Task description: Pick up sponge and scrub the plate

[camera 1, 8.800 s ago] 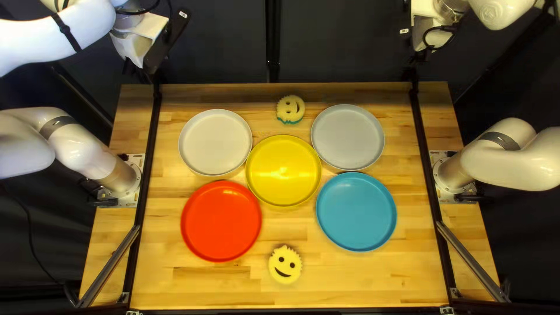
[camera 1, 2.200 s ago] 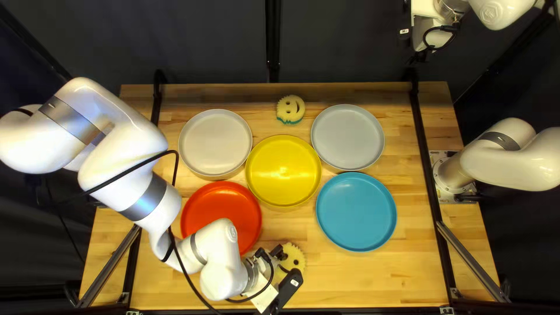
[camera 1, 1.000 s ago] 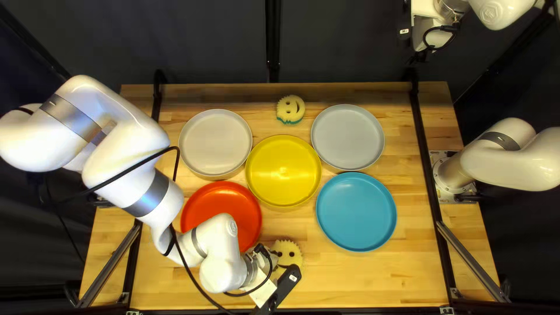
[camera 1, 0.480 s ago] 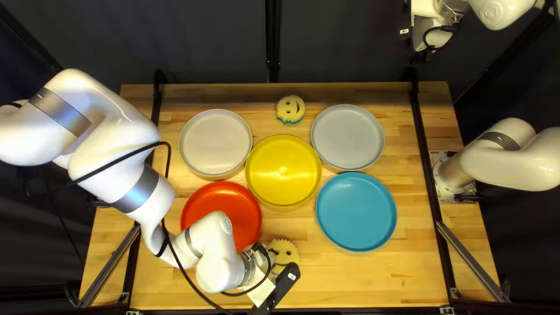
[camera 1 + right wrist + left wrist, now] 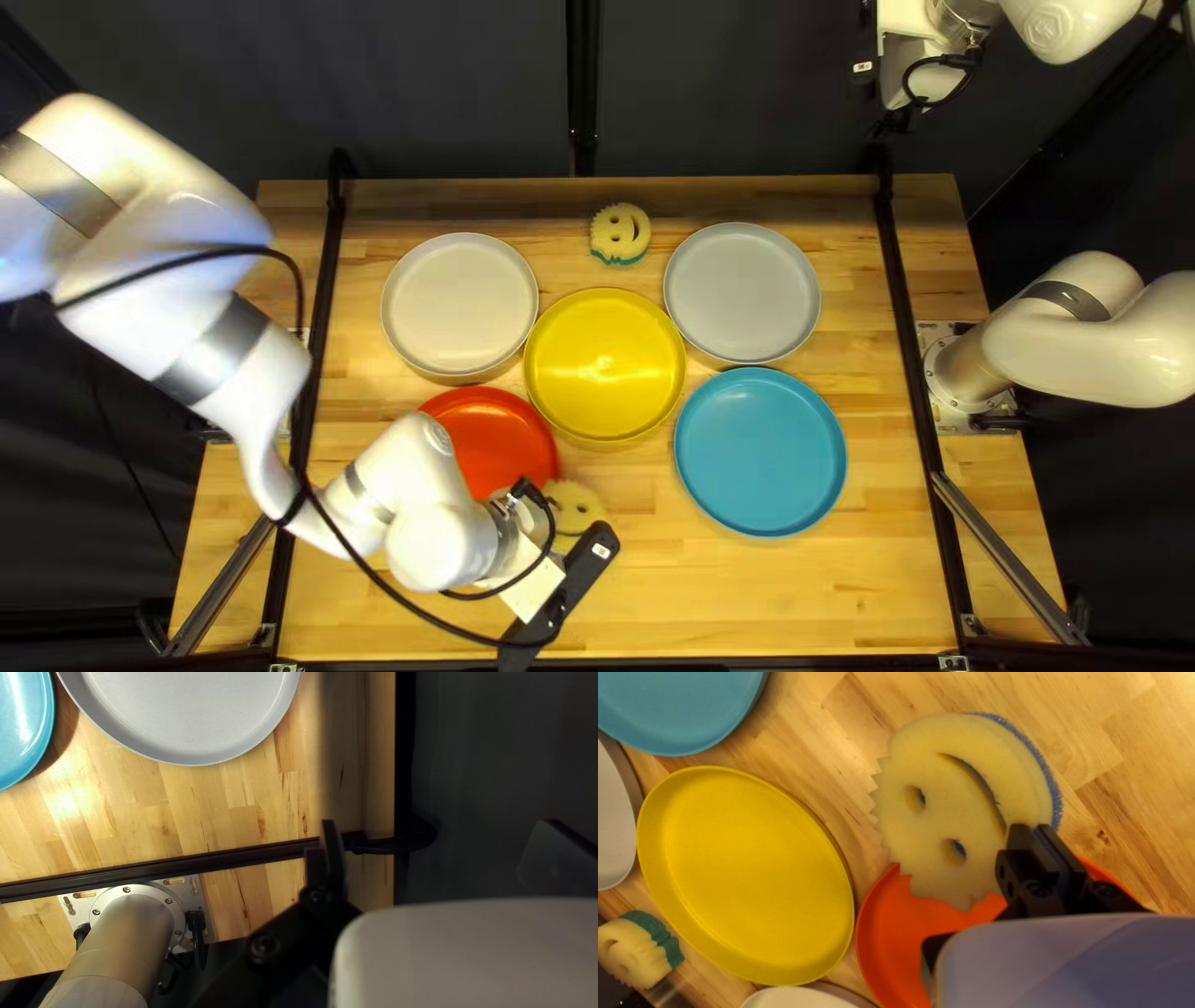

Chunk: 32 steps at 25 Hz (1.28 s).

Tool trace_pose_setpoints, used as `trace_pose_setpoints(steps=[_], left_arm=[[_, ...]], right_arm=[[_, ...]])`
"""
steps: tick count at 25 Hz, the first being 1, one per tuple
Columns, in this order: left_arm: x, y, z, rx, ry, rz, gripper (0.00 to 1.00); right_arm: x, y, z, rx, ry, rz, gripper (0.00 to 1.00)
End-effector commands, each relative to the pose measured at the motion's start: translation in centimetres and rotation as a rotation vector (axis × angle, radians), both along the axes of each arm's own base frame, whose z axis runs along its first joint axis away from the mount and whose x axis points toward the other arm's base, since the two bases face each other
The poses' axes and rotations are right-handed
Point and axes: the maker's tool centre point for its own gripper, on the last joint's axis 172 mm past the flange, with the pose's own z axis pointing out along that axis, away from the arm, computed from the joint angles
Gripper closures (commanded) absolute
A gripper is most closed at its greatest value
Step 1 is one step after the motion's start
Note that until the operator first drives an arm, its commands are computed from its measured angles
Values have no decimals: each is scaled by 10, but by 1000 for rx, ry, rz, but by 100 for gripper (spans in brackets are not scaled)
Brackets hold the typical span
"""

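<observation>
Left gripper (image 5: 535, 588) pinches the foamy, saw-toothed, blue-backed sponge (image 5: 934, 812) at the round, glossy red plate's (image 5: 488, 436) edge; right gripper (image 5: 894, 121) stands open. The sponge has shifted nearer that plate.

Warm light falls brightly on the table (image 5: 747, 597), dimming along its far edge before the dark curtain (image 5: 461, 87), with a small glare spot on the yellow plate (image 5: 623, 392), while in the right wrist view the blue plate (image 5: 15, 746) shines white and casts a soft brown shadow.
</observation>
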Motion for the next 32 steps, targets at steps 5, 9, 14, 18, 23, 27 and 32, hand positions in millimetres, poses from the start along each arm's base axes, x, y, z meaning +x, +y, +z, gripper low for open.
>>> trace_pose_setpoints(steps=[5,9,14,18,23,27,32], left_arm=[[-30,0,-29,-33,60,27,100],[-41,3,-44,-55,83,30,100],[-46,7,-58,-83,102,31,100],[-41,15,-62,-106,109,37,100],[-17,23,-53,-151,101,45,100],[-8,27,-50,-169,90,50,100],[-9,27,-49,-171,81,55,100]], right_arm=[[0,0,0,0,0,0,0],[0,0,0,0,0,0,0],[0,0,0,0,0,0,0],[0,0,0,0,0,0,0],[0,0,0,0,0,0,0],[0,0,0,0,0,0,0],[0,0,0,0,0,0,0]])
